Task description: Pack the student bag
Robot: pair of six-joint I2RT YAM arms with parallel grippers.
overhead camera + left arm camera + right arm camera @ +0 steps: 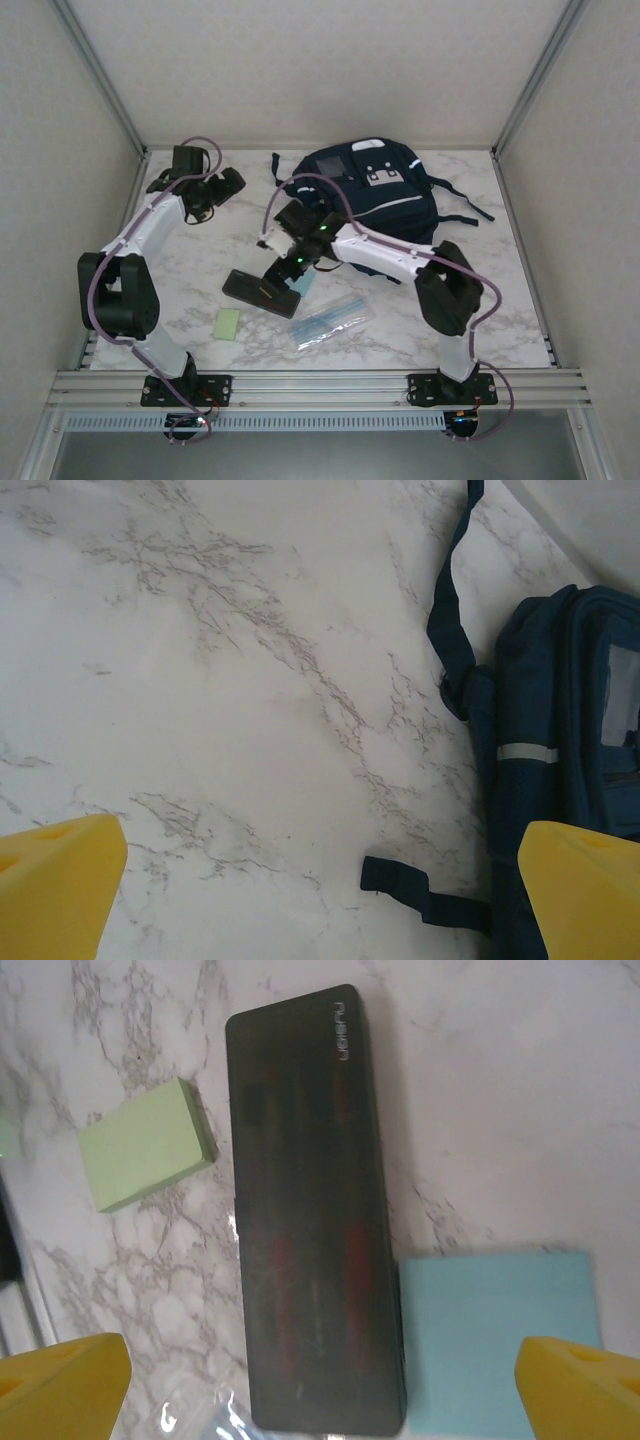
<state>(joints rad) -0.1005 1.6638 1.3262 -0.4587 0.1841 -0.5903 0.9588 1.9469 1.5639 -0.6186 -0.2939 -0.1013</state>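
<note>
Marble table point(480, 320) first: the student bag point(375, 190) lies flat at the far edge, centre-right, straps trailing onto the marble. Left gripper point(320, 890) sits just to its left, fingers spread wide, nothing in them. Right gripper point(320, 1390) hangs over the black case point(310, 1210), also splayed and empty. Then a clear pouch point(332, 320), a blue pad point(500, 1340) right up against the case, and a green pad point(145, 1155) nearby.

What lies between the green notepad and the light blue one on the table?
The long black case, seen from the right wrist: the green notepad sits apart from one long side, the light blue notepad right against the other.
</note>
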